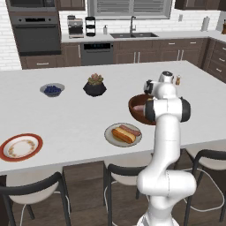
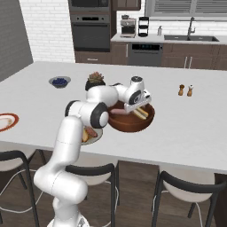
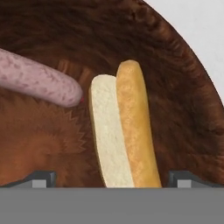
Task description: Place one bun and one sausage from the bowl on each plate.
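Over the reddish-brown bowl (image 2: pixel 131 119) near the right end of the kitchen island table (image 1: pixel 70 114), the white arm lowers its end effector (image 2: pixel 136 105) toward the second serving of the task. The grey plate (image 1: pixel 123 134), just left of the bowl in the left base view, already carries a bun and a sausage. The orange-rimmed plate (image 1: pixel 20 147) sits bare, well apart at the table's left end. Judging from this, the step in hand is the pick of the remaining bun (image 3: pixel 124 127), which lies in the bowl beside the pink sausage (image 3: pixel 37 78); the two look close enough to touch or nearly so.

In the hand view the two dark fingertips (image 3: pixel 41 178) stand wide apart, spread to either side of the bun's near end, gripping nothing and touching nothing that can be made out. The next move would seem to call for a short descent and a squeeze across the bun's width, then a long carry left to the empty plate.
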### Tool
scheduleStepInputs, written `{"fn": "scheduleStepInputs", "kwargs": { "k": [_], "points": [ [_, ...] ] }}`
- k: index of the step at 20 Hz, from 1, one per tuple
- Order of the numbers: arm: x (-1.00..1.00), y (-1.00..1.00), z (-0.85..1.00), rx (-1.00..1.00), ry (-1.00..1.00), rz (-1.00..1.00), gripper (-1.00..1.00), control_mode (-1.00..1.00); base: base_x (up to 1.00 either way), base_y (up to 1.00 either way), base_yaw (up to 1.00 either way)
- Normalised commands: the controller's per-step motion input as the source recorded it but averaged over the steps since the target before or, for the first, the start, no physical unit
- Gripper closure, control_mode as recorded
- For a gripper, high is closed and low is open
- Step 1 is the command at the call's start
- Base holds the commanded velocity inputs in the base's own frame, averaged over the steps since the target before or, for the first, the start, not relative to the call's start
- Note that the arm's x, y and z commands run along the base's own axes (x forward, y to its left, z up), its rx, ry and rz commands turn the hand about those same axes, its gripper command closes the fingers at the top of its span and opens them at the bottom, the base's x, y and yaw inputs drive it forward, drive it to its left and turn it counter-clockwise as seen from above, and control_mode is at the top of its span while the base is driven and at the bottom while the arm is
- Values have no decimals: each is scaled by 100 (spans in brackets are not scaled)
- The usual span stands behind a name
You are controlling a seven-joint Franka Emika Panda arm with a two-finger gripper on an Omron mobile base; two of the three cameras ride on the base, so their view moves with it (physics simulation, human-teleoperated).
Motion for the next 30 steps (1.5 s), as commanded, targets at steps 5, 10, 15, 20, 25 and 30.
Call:
{"fn": "scheduleStepInputs", "kwargs": {
  "k": [5,10,15,20,25,30],
  "points": [
    [0,0,-30,-1,0,0,-100,-100,0,0,0],
    [8,-4,-2,0,0,0,-100,-100,0,0,0],
    [11,-3,-2,0,0,0,-100,-100,0,0,0],
    [0,0,-11,0,0,0,-100,-100,0,0,0],
    [0,0,-21,0,0,0,-100,-100,0,0,0],
    [0,0,-9,0,-3,0,-100,-100,0,0,0]
  ]
}}
